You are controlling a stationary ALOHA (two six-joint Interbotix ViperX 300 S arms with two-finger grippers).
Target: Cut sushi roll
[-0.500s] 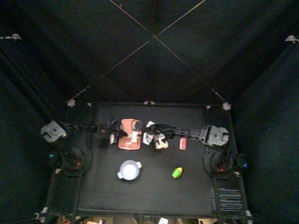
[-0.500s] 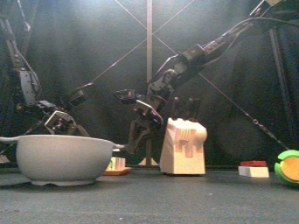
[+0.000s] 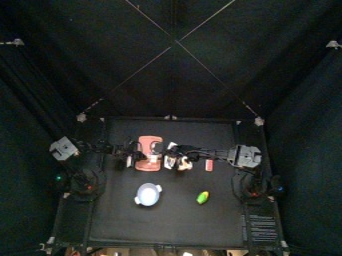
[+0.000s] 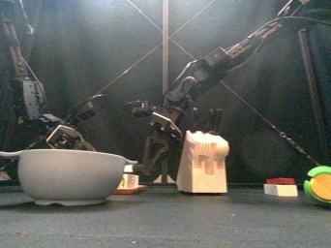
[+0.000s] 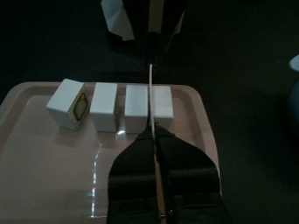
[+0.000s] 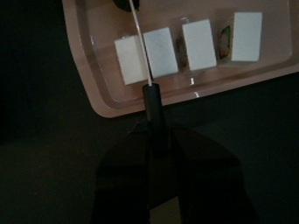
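The sushi roll (image 5: pixel 135 103) lies across the salmon-orange board (image 5: pixel 35 175) as a row of white slices. One end slice (image 5: pixel 73 101) stands slightly apart and turned. My right gripper (image 6: pixel 152 144) is shut on the black handle of a knife (image 6: pixel 140 52). Its thin blade (image 5: pixel 151 87) stands edge-down in the roll between the last two slices. My left gripper (image 5: pixel 153 144) looks shut, with its tips at the roll's near side, in line with the blade. From above, both grippers meet over the board (image 3: pixel 147 166).
A round white bowl (image 4: pixel 72 174) stands at the table's front, with a yellow-green object (image 4: pixel 319 184) to its right. A pale knife block (image 4: pixel 203 162) and a small red-topped block (image 4: pixel 281 186) stand between them. Black curtains close in all sides.
Almost nothing differs. The left arm has shifted slightly, and both grippers stay over the board.
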